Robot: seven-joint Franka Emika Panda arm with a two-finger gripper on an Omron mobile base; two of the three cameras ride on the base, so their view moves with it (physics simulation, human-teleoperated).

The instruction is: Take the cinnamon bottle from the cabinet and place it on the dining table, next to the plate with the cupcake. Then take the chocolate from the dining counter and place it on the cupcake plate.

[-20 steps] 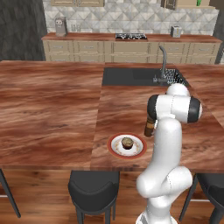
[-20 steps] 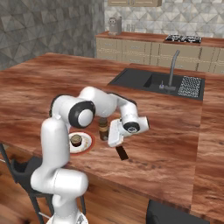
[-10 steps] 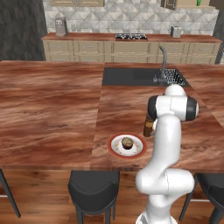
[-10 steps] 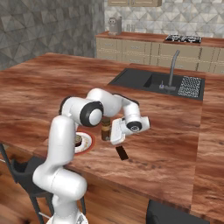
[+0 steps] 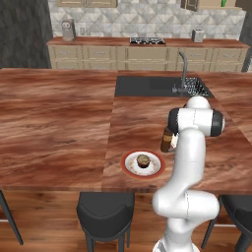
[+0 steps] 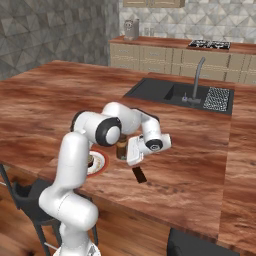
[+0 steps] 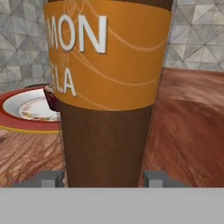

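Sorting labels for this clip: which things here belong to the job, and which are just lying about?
Job: bottle, plate, cupcake, chocolate, table, gripper.
Lying about: sink, tap, stool, stove.

Setting: a domestic kitchen, rendered. We record a wide island top of reddish-brown wood grain [image 5: 59,123] with a black inset sink [image 5: 147,86] and a steel tap [image 5: 183,69]. Along the far wall we note tan drawer units [image 5: 123,54], a hob [image 5: 147,41] set in their counter, a grey patterned tile backsplash [image 5: 147,19] and wall cabinets [image 5: 88,2] above. Dark stools [image 5: 106,211] stand at the island's near edge on a wooden floor [image 5: 44,216].
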